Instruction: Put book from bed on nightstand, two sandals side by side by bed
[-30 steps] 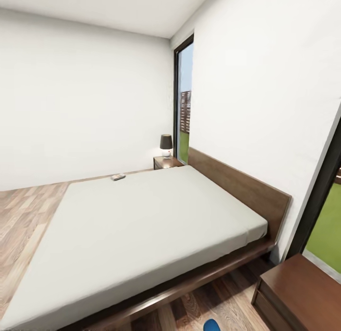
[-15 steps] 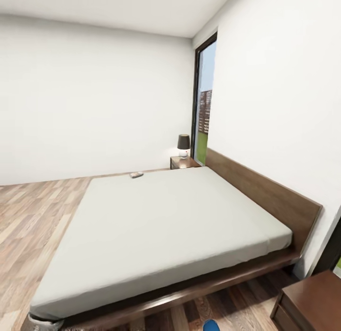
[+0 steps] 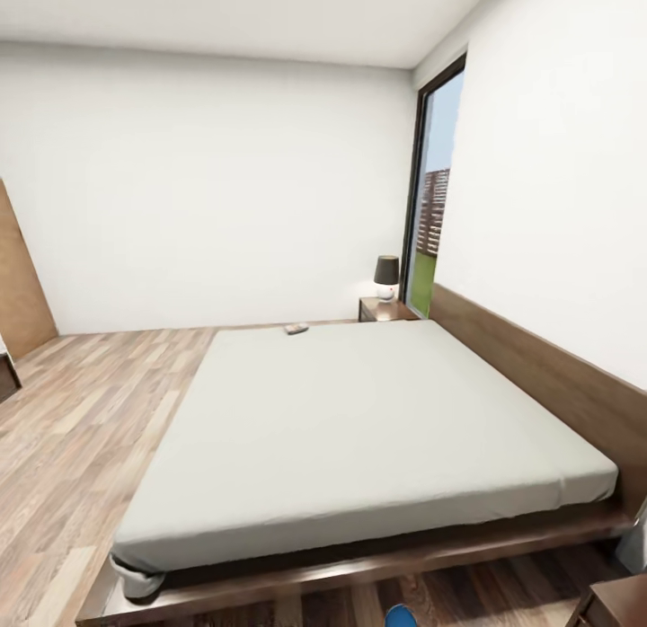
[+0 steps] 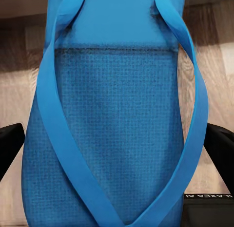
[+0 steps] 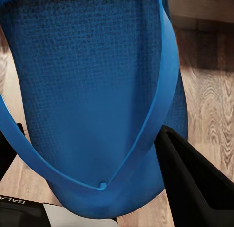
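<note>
Sandals apparently clamped lengthwise in each gripper.

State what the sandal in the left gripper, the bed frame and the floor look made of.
Sandal: likely foam or rubber, a matte blue sole with fine grid texture and smooth straps. Bed frame: dark brown wood with faint grain, satin. Floor: light wood planks with visible grain, possibly laminate.
</note>
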`<state>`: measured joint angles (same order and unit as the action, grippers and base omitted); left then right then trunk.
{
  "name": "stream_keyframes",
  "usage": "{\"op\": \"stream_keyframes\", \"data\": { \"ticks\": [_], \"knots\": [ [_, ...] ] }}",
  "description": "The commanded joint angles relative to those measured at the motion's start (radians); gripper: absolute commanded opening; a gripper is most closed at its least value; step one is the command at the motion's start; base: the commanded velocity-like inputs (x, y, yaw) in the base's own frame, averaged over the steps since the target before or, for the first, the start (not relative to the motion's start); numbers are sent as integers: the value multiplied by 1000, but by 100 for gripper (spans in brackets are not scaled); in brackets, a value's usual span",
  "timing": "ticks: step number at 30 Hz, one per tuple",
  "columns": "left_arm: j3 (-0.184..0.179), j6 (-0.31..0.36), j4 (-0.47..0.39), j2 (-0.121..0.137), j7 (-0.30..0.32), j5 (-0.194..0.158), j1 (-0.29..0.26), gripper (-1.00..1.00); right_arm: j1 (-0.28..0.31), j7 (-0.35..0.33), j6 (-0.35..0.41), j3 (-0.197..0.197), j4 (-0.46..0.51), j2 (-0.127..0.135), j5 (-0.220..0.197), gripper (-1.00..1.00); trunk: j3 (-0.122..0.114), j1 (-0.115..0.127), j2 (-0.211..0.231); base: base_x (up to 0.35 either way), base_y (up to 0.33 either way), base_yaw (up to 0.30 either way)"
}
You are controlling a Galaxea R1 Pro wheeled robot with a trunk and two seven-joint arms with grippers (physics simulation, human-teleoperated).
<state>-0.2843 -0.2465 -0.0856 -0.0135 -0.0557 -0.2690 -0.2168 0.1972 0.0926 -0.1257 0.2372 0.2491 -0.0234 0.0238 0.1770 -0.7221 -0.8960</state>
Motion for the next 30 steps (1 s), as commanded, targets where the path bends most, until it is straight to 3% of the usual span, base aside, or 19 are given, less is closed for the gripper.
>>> {"op": "stream_keyframes", "data": {
  "ticks": [1,20,30],
  "knots": [
    [-9,-4,1,0,-4,-7,-1,-100,1,9,-2,7,-1,0,1,-100,1,0,-1,0,0,290],
    [-8,-5,0,0,-4,-9,-1,-100,1,9,-2,7,-1,0,1,-100,1,0,-1,0,0,285],
    [-7,-24,0,0,-5,-12,-1,-100,1,9,-3,6,-1,0,1,-100,1,0,-1,0,0,55]
  ]
}}
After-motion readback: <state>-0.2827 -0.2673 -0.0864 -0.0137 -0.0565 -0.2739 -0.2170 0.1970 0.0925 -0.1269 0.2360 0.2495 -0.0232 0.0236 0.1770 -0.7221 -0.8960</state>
